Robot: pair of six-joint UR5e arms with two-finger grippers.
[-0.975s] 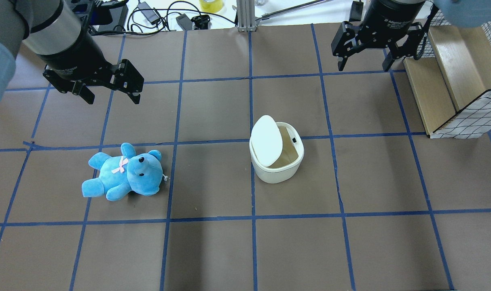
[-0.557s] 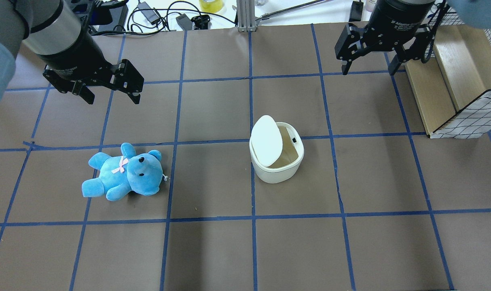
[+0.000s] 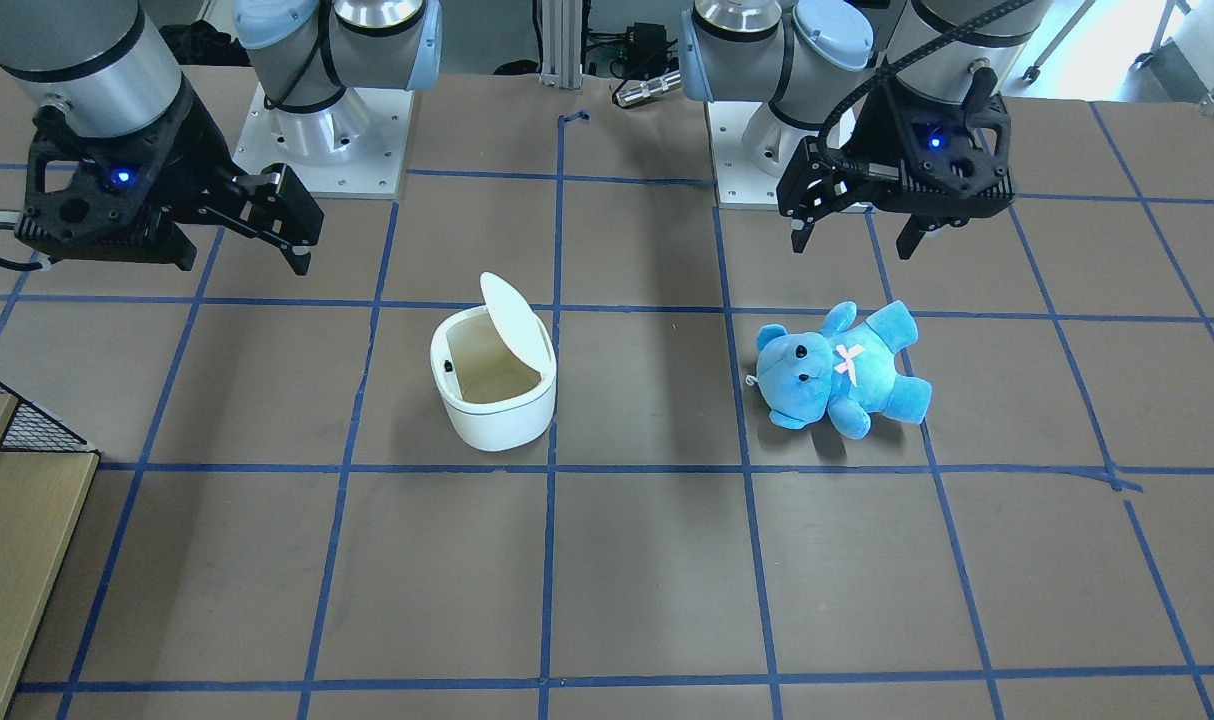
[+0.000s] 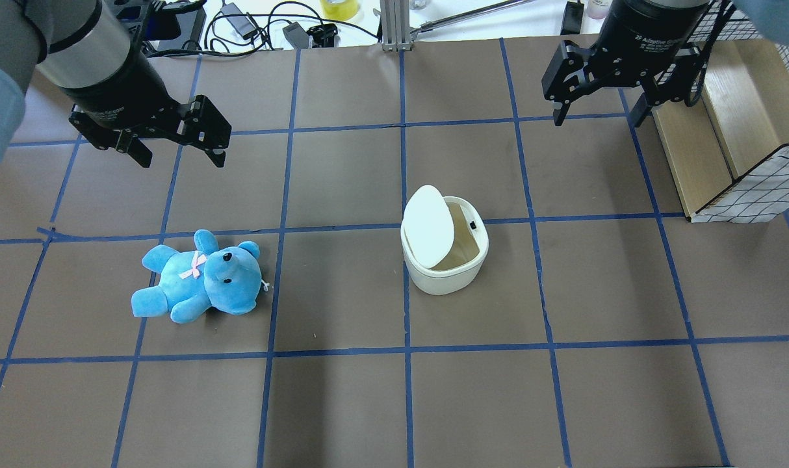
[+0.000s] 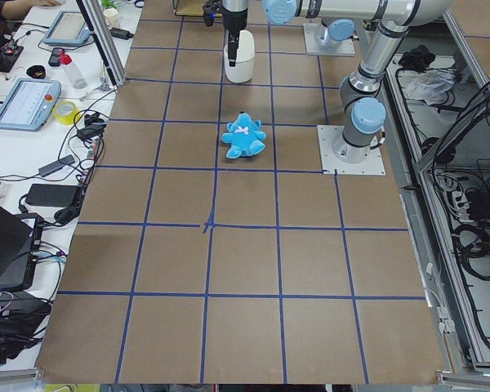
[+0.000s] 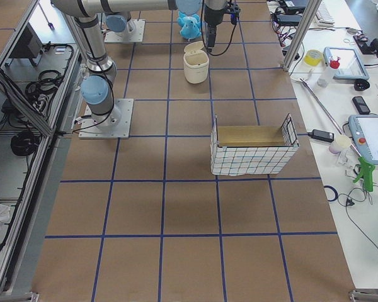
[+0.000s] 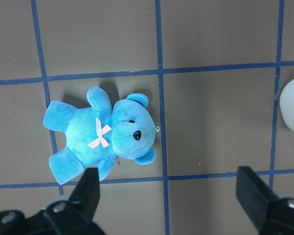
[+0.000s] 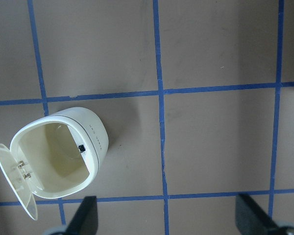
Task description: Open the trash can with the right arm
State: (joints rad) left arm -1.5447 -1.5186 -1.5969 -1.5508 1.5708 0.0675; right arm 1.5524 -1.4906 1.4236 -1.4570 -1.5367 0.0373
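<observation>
Judging from the lid (image 4: pixel 427 227), you may take the opening as done. It stands tipped up on its hinge at one side of the trash can (image 4: pixel 444 281), and the cream inside lies bare to both the overhead and right wrist views. A small dark catch shows on the inner wall opposite the hinge. Nothing of the task itself appears left, beyond keeping the arm clear of the lid.

The trash can sits upright near the middle of the table (image 4: pixel 342 403), just beside a crossing of the blue tape lines (image 4: pixel 404 351). It lies between the teddy bear (image 4: pixel 198 281) on the robot's left and the wire-sided basket (image 4: pixel 752 188) on its right, touching neither.

The right gripper (image 4: pixel 599 118) hangs above the far part of the table, well apart from the can and near the basket. Its fingers are spread and it holds nothing. The right wrist view confirms this: both fingertips (image 8: pixel 86 215) sit wide at the lower edge, with the open can off to one side. The left gripper (image 4: pixel 181 158) is likewise spread and empty, above and beyond the teddy bear.

By count you have:
- one trash can with one lid
- one blue teddy bear with a pale bow
- one basket
- two arms, each with one two-finger gripper
</observation>
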